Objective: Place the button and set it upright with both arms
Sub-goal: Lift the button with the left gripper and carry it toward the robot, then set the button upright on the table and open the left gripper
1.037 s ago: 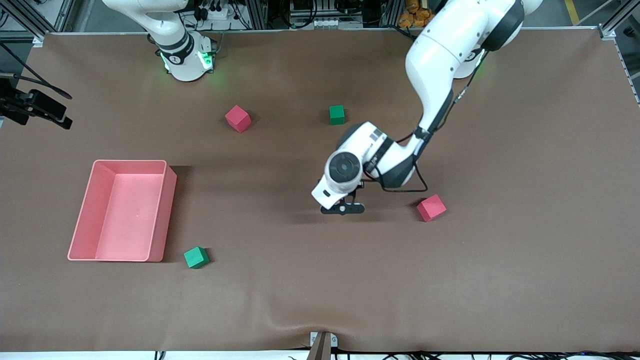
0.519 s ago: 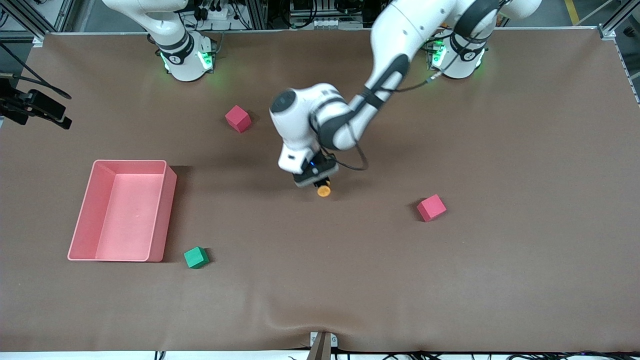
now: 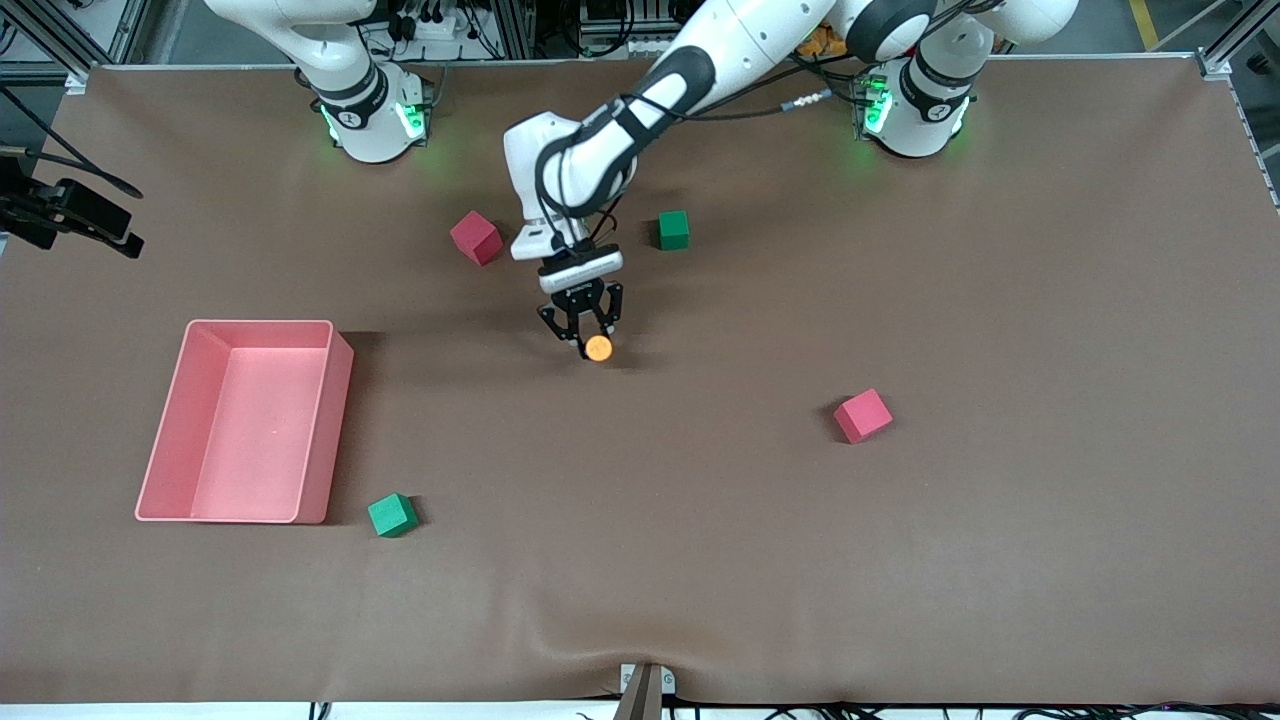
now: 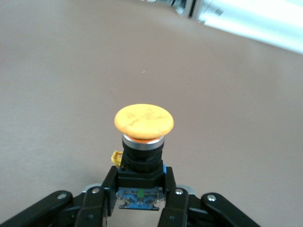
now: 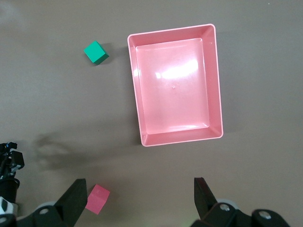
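The button [image 3: 598,347] has a round orange cap, a black body and a blue rear block. My left gripper [image 3: 583,328] is shut on its black body, low over the middle of the table. In the left wrist view the button [image 4: 144,121] sticks out from between the fingers [image 4: 102,201] of the left gripper [image 4: 140,189], cap pointing away from the wrist. My right gripper [image 5: 139,196] shows in its own wrist view and at the left edge of the front view. It is open and holds nothing, high above the table beside the pink bin, and that arm waits.
A pink bin [image 3: 330,420] stands toward the right arm's end, a green cube [image 3: 391,515] beside it. A red cube [image 3: 476,237] and a green cube [image 3: 674,229] flank the left arm's wrist. Another red cube [image 3: 863,415] lies toward the left arm's end.
My left arm has swung from beside the red cube toward the table's middle, carrying the button. Its gripper has turned, so the orange cap now shows.
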Available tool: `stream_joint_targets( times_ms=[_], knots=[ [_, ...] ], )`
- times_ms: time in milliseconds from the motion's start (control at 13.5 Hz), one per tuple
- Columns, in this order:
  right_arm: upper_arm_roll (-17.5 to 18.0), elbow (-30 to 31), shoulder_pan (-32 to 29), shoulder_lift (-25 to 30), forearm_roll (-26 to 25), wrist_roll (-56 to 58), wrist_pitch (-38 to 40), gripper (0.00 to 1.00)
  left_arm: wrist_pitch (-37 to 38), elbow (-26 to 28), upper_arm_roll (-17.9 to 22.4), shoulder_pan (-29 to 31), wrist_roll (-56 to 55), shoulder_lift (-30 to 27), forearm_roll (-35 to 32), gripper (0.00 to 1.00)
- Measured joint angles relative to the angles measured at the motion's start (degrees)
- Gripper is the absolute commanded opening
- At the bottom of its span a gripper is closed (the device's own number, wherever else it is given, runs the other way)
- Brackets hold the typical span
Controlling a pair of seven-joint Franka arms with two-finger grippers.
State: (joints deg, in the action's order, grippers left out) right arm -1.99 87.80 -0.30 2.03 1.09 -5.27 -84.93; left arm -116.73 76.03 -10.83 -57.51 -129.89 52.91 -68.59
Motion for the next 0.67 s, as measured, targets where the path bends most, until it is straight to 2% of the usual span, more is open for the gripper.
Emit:
stream_joint_targets(
  times_ms=[444, 667],
  knots=[
    [-0.03, 0.03, -0.03, 0.0, 0.0, 0.0, 0.07, 1.0, 5.0, 2.13, 2.82, -5.43, -3.21, 6.0, -13.62, 0.0],
    [-0.04, 0.03, -0.03, 0.0, 0.0, 0.0, 0.08, 1.0, 6.31, 2.13, 3.54, -6.7, -3.2, 6.48, -15.7, 0.0]
  ],
)
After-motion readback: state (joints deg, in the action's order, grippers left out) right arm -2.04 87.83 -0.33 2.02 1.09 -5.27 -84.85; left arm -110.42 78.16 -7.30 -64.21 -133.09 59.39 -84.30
